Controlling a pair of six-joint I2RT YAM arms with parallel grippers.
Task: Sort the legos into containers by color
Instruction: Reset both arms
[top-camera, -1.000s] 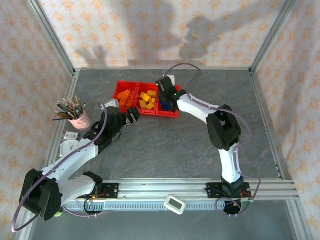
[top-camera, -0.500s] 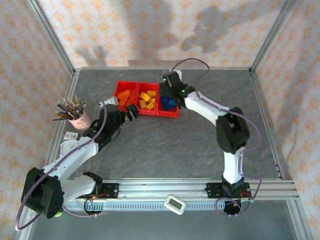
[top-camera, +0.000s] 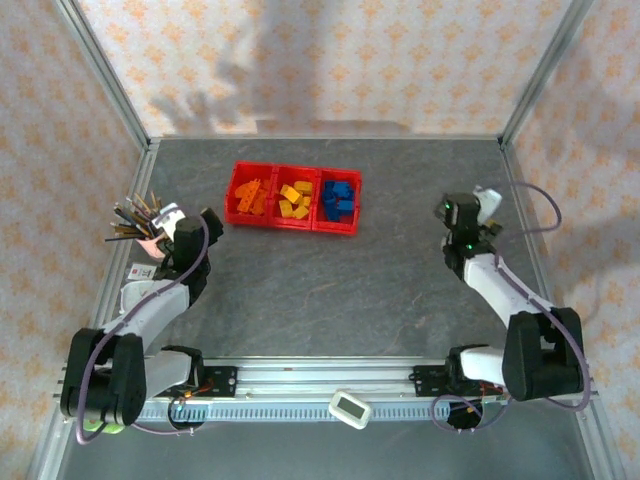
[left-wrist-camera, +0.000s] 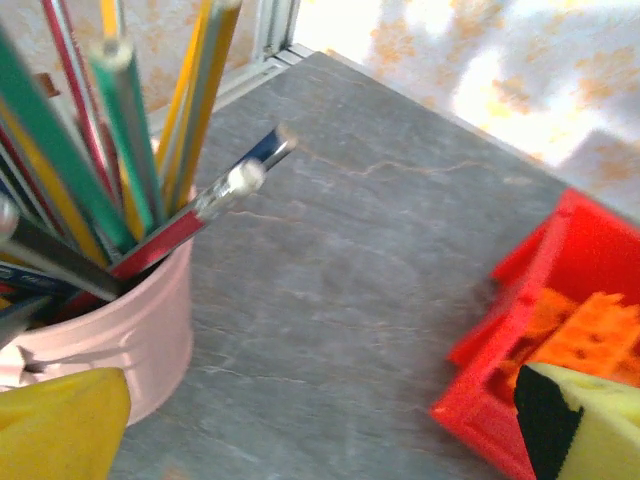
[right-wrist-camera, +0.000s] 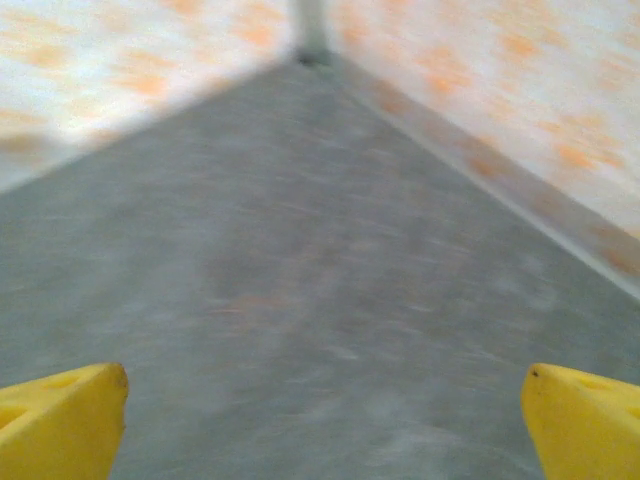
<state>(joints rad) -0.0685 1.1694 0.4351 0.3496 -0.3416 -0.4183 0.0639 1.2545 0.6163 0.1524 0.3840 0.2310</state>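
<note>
The legos lie sorted in the red containers (orange, yellow, blue, from the left). Left of the containers, the left gripper gapes empty beside the pink cup. Well right of them, the right gripper is spread wide, holding nothing.

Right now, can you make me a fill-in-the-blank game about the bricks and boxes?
The blue legos lie in the ___ bin of the red tray.
The legos in the middle bin are ___.
The pink cup holds ___.
The right tool is ___, holding nothing.
Missing: right, yellow, pencils, open.
</note>
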